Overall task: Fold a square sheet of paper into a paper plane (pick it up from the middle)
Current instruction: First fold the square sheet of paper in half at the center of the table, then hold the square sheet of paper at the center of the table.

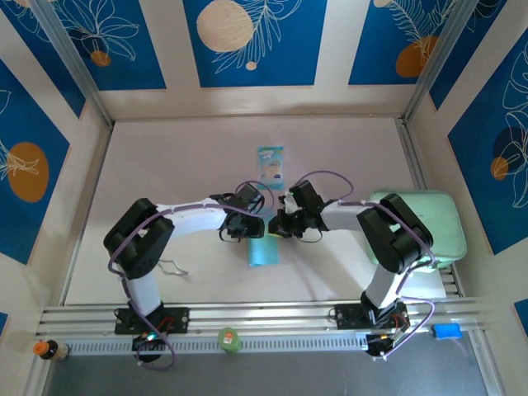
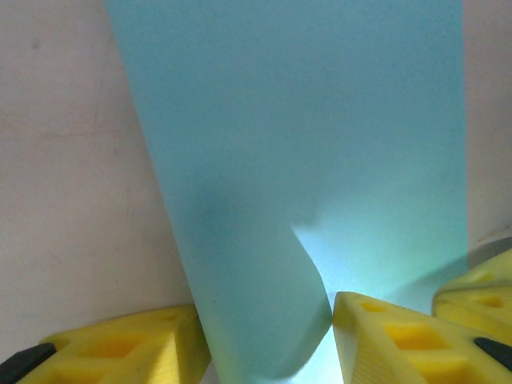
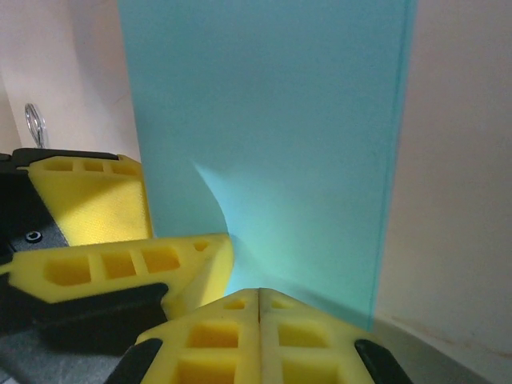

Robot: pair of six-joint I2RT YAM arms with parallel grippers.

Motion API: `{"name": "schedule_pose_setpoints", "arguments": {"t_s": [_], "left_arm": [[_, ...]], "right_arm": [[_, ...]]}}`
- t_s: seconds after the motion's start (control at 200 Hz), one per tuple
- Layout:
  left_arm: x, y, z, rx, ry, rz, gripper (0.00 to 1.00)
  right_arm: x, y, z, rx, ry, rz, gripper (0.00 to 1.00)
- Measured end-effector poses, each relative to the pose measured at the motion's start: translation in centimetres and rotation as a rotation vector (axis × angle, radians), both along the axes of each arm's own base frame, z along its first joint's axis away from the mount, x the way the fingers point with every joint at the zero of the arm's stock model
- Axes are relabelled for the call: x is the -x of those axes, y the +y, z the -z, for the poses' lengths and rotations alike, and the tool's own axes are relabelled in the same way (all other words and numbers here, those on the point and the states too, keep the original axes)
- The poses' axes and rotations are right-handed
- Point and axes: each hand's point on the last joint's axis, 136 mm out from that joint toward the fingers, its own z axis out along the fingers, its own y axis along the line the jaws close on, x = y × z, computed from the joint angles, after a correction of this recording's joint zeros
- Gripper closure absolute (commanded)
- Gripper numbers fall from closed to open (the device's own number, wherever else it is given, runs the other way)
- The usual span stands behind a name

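**A:** Where is the cyan sheet [image 1: 264, 252]?

**B:** On the pale counter [image 1: 181, 165], about midway across. It lies under where the two arms meet and looks like a narrow strip. A small teal-and-white packet [image 1: 270, 165] lies farther back, apart from it.

**A:** And the left pincer [image 2: 266, 308]?

**B:** Its yellow fingers [image 2: 120, 352] stand spread, down at the sheet. In the left wrist view a curled-over fold of the paper runs through the gap between them, touching the inner edge of each. I cannot tell whether they press on it.

**A:** The right pincer [image 3: 260, 298]?

**B:** Pressed together. Its own camera shows the two pads meeting along one seam, with the tips over the middle of the sheet's length. Whether a bit of paper is caught in that seam, I cannot tell.

**A:** How close are the two?

**B:** Just beside each other. The left pincer's fingers sit next to the right one's tips in the right wrist view.

**A:** Anything else nearby?

**B:** A pale green pad [image 1: 421, 223] at the right edge, under the right arm.
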Motion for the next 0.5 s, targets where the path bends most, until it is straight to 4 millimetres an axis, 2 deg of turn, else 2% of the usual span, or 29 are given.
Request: {"name": "schedule_pose_setpoints", "arguments": {"t_s": [0.155, 0.295, 0.5], "left_arm": [[0.0, 0.0, 0.0, 0.000, 0.000, 0.000, 0.49], [0.0, 0.0, 0.0, 0.001, -0.001, 0.000, 0.49], [0.0, -0.1, -0.2, 0.008, -0.002, 0.001, 0.47]], "right_arm": [[0.0, 0.3, 0.3, 0.004, -0.003, -0.010, 1.00], [0.2, 0.1, 1.3, 0.038, 0.003, -0.015, 1.00], [0.2, 0.2, 1.5, 0.053, -0.039, -0.043, 1.00]]}}
